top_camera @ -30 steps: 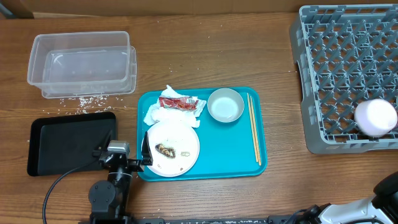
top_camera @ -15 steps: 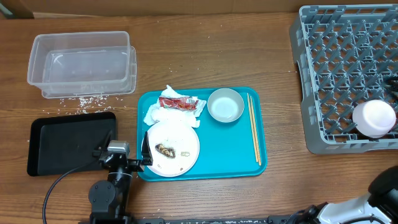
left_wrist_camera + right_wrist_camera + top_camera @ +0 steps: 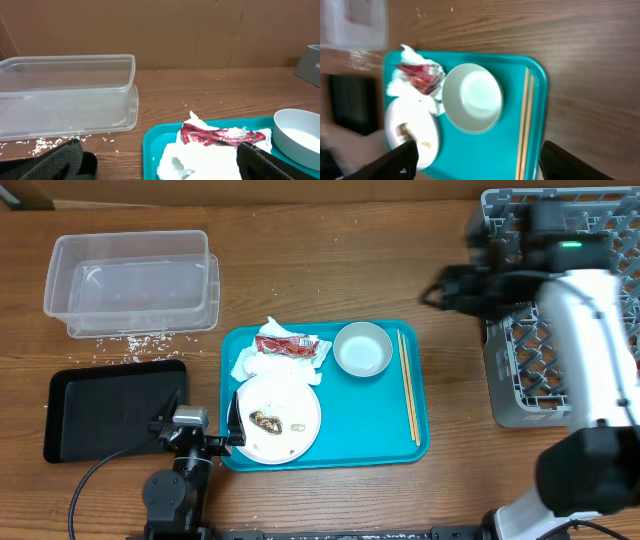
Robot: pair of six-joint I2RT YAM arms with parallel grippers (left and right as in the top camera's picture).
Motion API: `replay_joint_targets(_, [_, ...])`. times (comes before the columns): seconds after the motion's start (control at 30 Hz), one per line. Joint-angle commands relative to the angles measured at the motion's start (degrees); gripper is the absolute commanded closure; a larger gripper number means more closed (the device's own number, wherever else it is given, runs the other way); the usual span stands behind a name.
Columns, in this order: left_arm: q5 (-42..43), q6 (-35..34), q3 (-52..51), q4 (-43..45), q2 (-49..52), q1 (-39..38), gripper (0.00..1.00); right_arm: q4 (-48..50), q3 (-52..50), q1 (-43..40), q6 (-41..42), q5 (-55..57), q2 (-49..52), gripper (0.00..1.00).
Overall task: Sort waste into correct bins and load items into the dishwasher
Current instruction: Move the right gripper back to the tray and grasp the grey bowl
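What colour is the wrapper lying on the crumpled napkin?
Red. The wrapper shows best in the left wrist view.

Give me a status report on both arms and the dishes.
Left gripper open, right gripper open, both empty. Bowl, plate, chopsticks on teal tray, not yet racked. Napkin lies against plate.
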Motion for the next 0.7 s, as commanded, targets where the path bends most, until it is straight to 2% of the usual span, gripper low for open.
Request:
replay_joint_targets(0.0, [-0.6,-0.5,-0.3,0.0,-0.6,-0.2,0.0,2.7,-0.1,9.4,10.2,18.4,3.6,0.23])
replay_joint_targets(0.07, [-0.6,-0.5,-0.3,0.0,-0.6,-0.2,0.0,5.7,-0.1,15.3,13.7,22.6,6.8,0.33])
replay_joint_targets(0.33, [-0.6,-0.5,-0.3,0.0,-0.6,-0.2,0.0,9.7,-0.1,27.0,17.3,27.4,16.7,0.59])
replay_joint_targets(0.57, [-0.6,-0.5,-0.3,0.0,-0.6,-0.2,0.0,9.0,-0.1,29.9,17.2,27.4,21.1,0.62])
replay_joint_targets(0.67, [-0.6,-0.5,-0.3,0.0,-0.6,-0.2,0.0,8.8,-1.2,30.8,17.2,27.5,21.4,0.69])
